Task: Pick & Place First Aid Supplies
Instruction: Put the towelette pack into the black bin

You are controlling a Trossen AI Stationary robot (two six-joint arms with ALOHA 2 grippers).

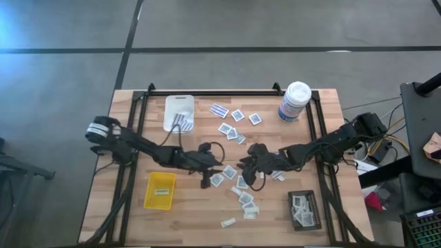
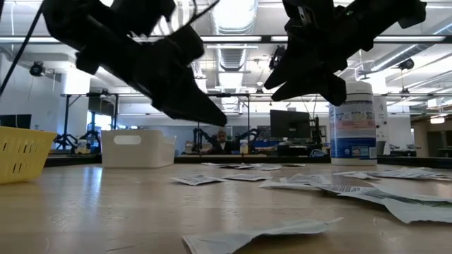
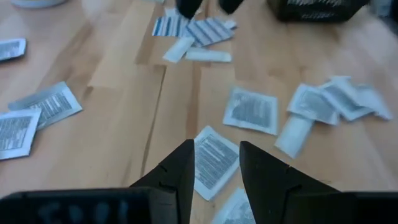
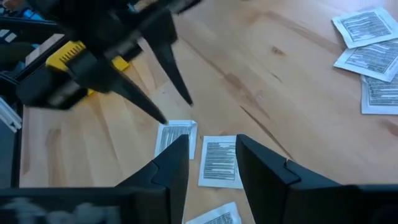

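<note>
High view: left tool and right tool close together mid-table, over scattered packets.

Wrist views: both tools' fingers apart, empty, a packet below each.

Risk, I judge: arms colliding; flat packets slipping.

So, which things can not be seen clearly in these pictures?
- Black tray, high view: packets inside too small to count.
- Yellow tray, low view: cut off by the picture's edge; wall hides contents.
- White tray, low view: wall hides contents.
- Packet print, left wrist view: too blurred to read.
</note>
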